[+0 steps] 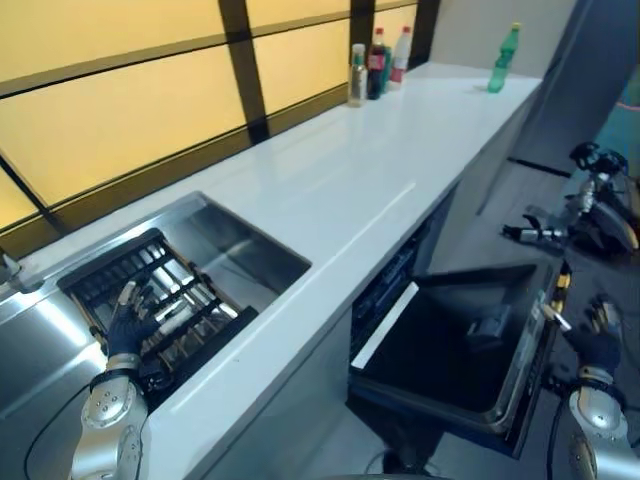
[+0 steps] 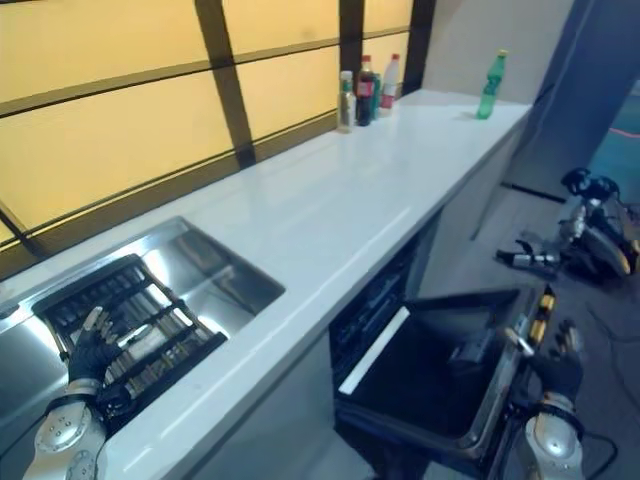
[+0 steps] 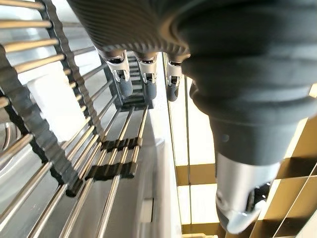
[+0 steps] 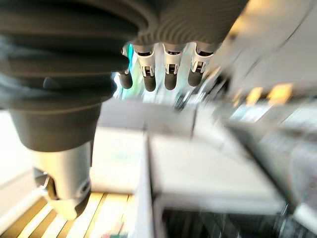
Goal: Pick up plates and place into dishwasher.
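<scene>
one left hand (image 1: 126, 318) over sink rack (image 1: 160, 295), perhaps beside plates (image 1: 172, 312)

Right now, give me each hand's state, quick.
Left hand: open, fingers straight over the rack in the sink, holding nothing.
Right hand: open, fingers relaxed beside the dishwasher door, holding nothing.

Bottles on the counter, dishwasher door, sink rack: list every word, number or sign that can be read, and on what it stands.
None can be read.
Bottles by the window: their labels are too small to read.
Green bottle: label too small to read.
Dishwasher door: no readable print shows.
Sink rack: no print.
</scene>
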You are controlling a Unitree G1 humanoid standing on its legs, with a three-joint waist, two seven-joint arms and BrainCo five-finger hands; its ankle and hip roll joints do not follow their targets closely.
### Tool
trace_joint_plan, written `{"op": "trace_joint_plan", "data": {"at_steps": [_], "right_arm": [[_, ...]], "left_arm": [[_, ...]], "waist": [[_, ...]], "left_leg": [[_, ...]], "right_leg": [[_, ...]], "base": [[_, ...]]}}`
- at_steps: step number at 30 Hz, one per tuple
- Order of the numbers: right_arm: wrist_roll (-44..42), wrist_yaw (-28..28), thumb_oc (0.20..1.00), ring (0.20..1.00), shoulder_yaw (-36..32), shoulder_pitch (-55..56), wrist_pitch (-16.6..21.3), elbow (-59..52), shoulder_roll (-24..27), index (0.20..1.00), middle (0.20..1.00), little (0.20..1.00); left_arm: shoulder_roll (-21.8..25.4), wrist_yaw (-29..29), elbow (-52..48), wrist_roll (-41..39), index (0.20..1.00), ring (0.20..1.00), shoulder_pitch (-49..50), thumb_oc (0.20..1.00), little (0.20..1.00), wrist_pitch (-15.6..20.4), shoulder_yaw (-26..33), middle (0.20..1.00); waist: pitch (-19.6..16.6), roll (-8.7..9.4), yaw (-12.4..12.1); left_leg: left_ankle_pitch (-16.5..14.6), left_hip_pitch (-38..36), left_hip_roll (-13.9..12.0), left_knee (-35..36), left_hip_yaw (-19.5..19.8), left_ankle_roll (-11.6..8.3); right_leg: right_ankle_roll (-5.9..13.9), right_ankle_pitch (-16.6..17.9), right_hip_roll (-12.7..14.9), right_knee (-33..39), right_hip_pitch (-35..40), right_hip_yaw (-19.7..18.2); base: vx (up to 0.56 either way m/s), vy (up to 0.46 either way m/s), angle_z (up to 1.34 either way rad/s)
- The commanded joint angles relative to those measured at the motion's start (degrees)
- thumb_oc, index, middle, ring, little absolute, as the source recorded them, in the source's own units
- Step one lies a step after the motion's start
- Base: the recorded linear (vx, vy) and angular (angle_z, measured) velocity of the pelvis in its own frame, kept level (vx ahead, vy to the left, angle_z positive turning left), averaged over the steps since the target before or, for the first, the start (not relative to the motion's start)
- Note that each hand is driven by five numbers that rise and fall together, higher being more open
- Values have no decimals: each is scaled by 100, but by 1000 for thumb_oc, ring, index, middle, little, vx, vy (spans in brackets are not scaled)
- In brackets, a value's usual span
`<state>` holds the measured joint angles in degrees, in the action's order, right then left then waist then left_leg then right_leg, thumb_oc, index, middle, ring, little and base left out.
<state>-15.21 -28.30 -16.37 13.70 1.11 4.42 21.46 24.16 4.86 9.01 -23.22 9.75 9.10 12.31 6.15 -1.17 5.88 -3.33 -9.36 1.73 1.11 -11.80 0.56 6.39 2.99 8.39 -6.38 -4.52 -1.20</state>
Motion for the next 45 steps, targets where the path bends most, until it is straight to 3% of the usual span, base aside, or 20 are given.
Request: {"op": "trace_joint_plan", "data": {"at_steps": [1, 3, 11, 17, 22, 27, 34, 38, 42, 45], "right_arm": [[428, -748, 1000, 1000, -188, -98, -23, 46, 187, 1000, 1000, 1000], [110, -932, 1000, 1000, -177, -129, -77, 330, 221, 1000, 1000, 1000], [362, -1225, 1000, 1000, -199, -357, -237, 1491, 629, 1000, 1000, 1000], [81, -1336, 1000, 1000, -78, -593, -184, 2338, 887, 1000, 1000, 1000], [-631, -1300, 1000, 1000, 49, -1349, -167, 2951, 1470, 1000, 1000, 1000], [-1390, -366, 1000, 1000, 151, -2462, -175, 3475, 2169, 1000, 1000, 1000], [-1424, 335, 1000, 1000, 904, -3805, -207, 3553, 2748, 1000, 1000, 1000], [-1452, 1452, 1000, 1000, 1305, -4202, -406, 3512, 2955, 1000, 1000, 1000], [-1903, 2739, 1000, 1000, 1658, -4424, -266, 3270, 2973, 1000, 1000, 1000], [-2204, 3270, 1000, 1000, 1817, -4434, -56, 2901, 2815, 1000, 1000, 1000]], "left_arm": [[-69, 218, -8, 170, 1000, 1000, -90, 1000, 1000, 216, 19, 1000], [-183, 326, 16, 188, 1000, 1000, -83, 1000, 1000, 223, -72, 1000], [-613, 483, 305, -139, 1000, 1000, -66, 1000, 1000, 161, -418, 1000], [-762, 664, 295, -240, 1000, 1000, -150, 1000, 1000, 85, -723, 1000], [-726, 888, 307, -505, 1000, 1000, -383, 1000, 1000, 184, -1100, 1000], [-591, 980, 133, -698, 1000, 1000, -506, 1000, 1000, 186, -1414, 1000], [-371, 1131, -355, -798, 1000, 1000, -541, 1000, 1000, 140, -1662, 1000], [-297, 1104, -531, -882, 1000, 1000, -480, 1000, 1000, 62, -1626, 1000], [-178, 989, -502, -936, 1000, 1000, -522, 1000, 1000, 49, -1637, 1000], [-52, 931, -460, -959, 1000, 1000, -605, 1000, 1000, 79, -1641, 1000]], "waist": [[200, -263, 170], [288, -417, 184], [698, -1222, 384], [946, -1522, 420], [1326, -1809, 406], [1659, -2103, 319], [1975, -2342, 174], [2057, -2368, 104], [2118, -2309, 57], [2160, -2252, 31]], "left_leg": [[-981, 657, 425, -1301, 193, 567], [-1043, 765, 471, -1542, 95, 567], [-1451, 1308, 621, -2787, -174, 556], [-1671, 1783, 703, -3534, -320, 584], [-1911, 2430, 740, -4155, -424, 486], [-1971, 2971, 817, -4554, -468, 417], [-1980, 3761, 849, -4980, -601, 375], [-2019, 4120, 851, -5274, -650, 402], [-2023, 4337, 787, -5398, -636, 425], [-1949, 4400, 754, -5328, -597, 449]], "right_leg": [[-24, -153, 189, -1069, -339, -2], [-91, -321, 297, -1244, -417, 92], [-283, -959, 610, -2186, -793, -87], [-447, -1370, 739, -2959, -1275, -144], [-559, -1778, 719, -3692, -2080, -218], [-659, -1992, 715, -4210, -2739, -311], [-752, -2117, 693, -4670, -3575, -354], [-821, -2184, 694, -4965, -3941, -375], [-818, -2167, 675, -5029, -4148, -378], [-795, -2112, 645, -4985, -4215, -369]], "base": [[9, 115, -13], [28, 122, -19], [61, 119, -9], [37, 44, -10], [-91, 16, 1], [-86, -9, -2], [-96, -36, -4], [-31, -23, -2], [-45, -46, 1], [-63, -59, -1]]}}
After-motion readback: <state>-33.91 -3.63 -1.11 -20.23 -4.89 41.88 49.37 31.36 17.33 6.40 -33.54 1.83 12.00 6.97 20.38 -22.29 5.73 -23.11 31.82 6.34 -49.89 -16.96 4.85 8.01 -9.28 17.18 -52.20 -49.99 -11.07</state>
